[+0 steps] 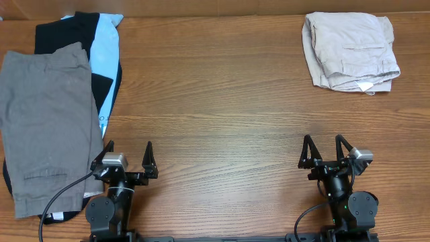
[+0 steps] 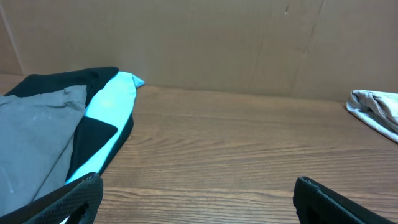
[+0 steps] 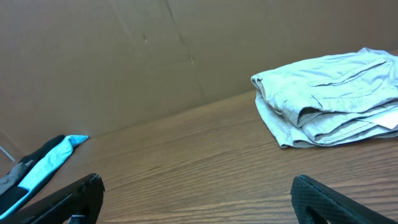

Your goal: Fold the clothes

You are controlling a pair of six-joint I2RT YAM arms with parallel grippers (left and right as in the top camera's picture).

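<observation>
- Two hazards for you, as a judgement: the plain taupe-grey cloth shorts overlap a black garment and a light-blue garment, so a deep pinch may lift those too. The left arm's dark cable crosses the shorts' near corner and may snag.
- Shorts, condition: flat, folded in half lengthwise, lightly creased, with a pocket slit toward the near end. They lie at the left side of the wooden table.
- Left gripper: jaws spread wide, empty, just beside the shorts.
- Right gripper: jaws spread wide, empty, well apart from all cloth.
- Beige cloth shorts: folded, far right corner.
</observation>
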